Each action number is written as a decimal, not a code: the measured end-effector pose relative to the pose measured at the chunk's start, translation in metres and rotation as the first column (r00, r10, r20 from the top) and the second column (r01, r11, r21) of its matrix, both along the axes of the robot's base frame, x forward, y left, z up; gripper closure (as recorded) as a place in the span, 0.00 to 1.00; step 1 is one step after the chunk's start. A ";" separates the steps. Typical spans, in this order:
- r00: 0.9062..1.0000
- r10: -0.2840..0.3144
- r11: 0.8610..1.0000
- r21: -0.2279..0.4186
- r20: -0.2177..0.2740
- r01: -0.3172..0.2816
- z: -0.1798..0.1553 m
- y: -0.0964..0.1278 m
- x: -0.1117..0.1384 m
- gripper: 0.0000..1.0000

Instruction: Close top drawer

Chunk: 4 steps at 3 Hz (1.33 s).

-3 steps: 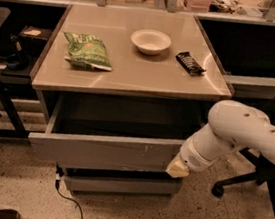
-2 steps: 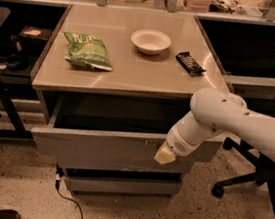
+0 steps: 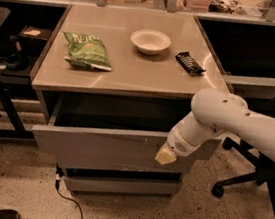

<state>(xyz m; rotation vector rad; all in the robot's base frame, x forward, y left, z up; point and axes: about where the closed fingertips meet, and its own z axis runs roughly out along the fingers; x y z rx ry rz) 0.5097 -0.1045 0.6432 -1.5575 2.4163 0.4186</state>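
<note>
The top drawer [image 3: 97,146] is a wide grey drawer under the desk top, pulled partly out, with a flat front panel bearing small pale scuffs. Its dark inside shows above the panel. My gripper [image 3: 165,156] is at the end of the white arm, low at the right part of the panel, its pale tip against the front. A slimmer grey drawer front [image 3: 117,184] sits below, further in.
On the desk top [image 3: 132,75] lie a green chip bag [image 3: 87,51], a white bowl [image 3: 150,41] and a dark snack bar [image 3: 190,63]. A black office chair base [image 3: 263,188] stands at the right. A cable [image 3: 67,200] trails on the floor below the drawers.
The arm has swung left and in toward the desk, and the gripper tip now sits against the drawer front. The drawer appears pushed in a little.
</note>
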 end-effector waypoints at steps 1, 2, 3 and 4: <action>1.000 0.000 1.000 0.000 0.000 0.000 0.000 0.000 0.000 0.57; 1.000 0.000 1.000 0.000 0.000 0.000 0.000 0.000 0.000 0.35; 1.000 0.000 1.000 0.000 0.000 0.000 0.000 0.000 0.000 0.00; 1.000 0.000 1.000 0.000 0.000 0.000 0.000 0.000 0.000 0.00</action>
